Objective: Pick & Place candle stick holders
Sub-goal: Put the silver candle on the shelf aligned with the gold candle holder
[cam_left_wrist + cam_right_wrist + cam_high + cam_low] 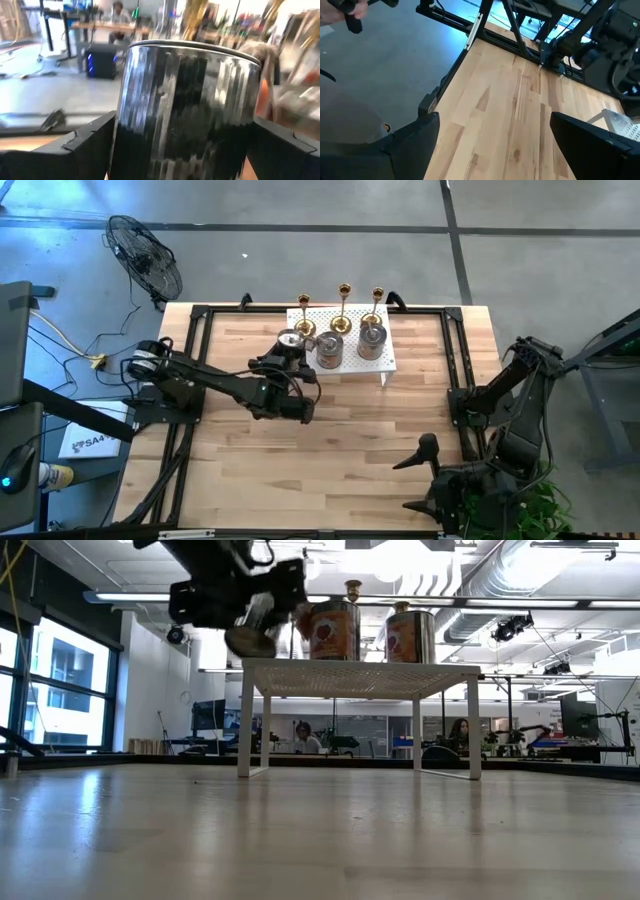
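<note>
The left hand [291, 352] grips a squat silvery cup holder [290, 340], raised at the left edge of the white perforated rack [385, 361], likely to clear its rim. Two more cup holders [330, 348] and three gold candlesticks [344, 292] stand on the rack. The right hand [425, 477] waits open over the surface's near right corner. The reddish labels are unreadable.
</note>
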Controlling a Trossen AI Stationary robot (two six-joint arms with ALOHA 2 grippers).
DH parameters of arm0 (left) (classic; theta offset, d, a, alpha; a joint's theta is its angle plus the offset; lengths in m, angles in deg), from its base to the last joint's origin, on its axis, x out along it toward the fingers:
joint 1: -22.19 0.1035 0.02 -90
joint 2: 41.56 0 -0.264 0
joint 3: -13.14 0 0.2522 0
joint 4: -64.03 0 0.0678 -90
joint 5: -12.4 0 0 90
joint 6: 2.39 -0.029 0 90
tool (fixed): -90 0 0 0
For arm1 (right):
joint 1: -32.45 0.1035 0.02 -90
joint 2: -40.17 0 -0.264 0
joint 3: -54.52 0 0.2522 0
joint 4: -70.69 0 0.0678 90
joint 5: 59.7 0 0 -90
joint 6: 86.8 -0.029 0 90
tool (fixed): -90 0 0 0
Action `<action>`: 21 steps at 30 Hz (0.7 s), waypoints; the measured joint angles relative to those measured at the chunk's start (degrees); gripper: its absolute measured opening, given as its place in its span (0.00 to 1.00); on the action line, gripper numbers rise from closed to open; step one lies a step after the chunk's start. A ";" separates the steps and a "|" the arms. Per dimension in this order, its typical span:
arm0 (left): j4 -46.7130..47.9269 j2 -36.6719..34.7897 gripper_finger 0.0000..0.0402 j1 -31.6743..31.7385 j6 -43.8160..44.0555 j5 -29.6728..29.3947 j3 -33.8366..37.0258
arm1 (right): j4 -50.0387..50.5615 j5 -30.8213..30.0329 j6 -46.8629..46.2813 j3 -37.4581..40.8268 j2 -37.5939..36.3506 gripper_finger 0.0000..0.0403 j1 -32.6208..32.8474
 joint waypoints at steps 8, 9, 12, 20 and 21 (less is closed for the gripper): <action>-6.63 1.80 0.90 1.97 -6.13 1.55 0.01 | 0.13 0.24 -0.43 0.01 0.10 0.93 -0.01; -7.92 2.02 0.90 2.46 -7.10 2.01 -0.17 | 0.15 0.40 -0.44 0.01 0.13 0.93 -0.02; -12.27 3.01 0.90 3.25 -12.21 2.78 0.07 | 0.26 0.70 -0.49 0.01 0.13 0.93 -0.08; -23.44 3.65 0.90 3.83 -24.86 5.91 0.02 | 0.32 0.92 -0.56 0.01 0.13 0.93 -0.08; -23.86 3.65 0.90 3.81 -25.25 5.98 0.02 | 0.33 0.91 -0.56 0.01 0.13 0.93 -0.08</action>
